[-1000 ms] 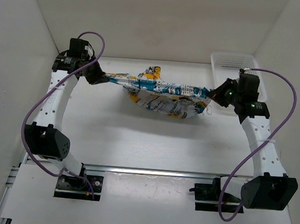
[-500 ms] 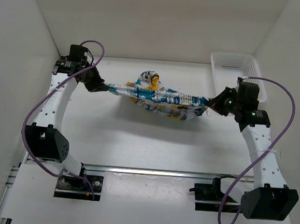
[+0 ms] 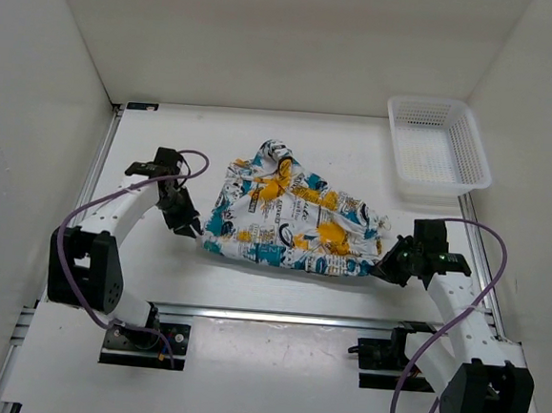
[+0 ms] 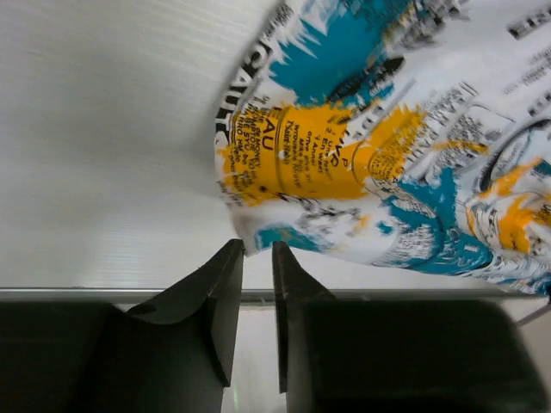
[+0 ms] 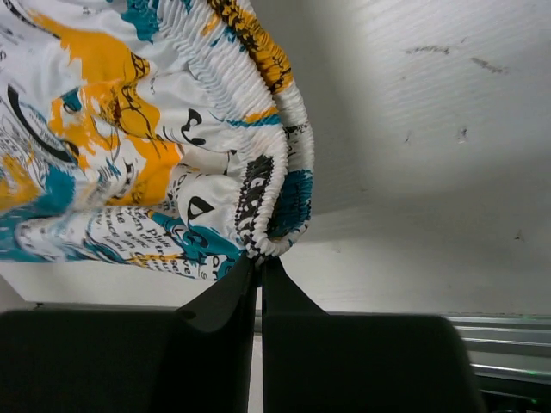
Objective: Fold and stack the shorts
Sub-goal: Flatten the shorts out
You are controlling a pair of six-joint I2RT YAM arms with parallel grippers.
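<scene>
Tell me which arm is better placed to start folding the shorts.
Right. The right hand is shut on the shorts' waistband corner; the left hand is open, gripping nothing.

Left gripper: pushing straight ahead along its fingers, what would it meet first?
The shorts, almost at once: their edge lies just off the left gripper's tips, though contact is hard to judge.

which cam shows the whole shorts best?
Top external: the shorts lie spread out, full outline visible. Left wrist shows only one printed corner; right wrist only the gathered elastic edge pinched in the right gripper.
</scene>
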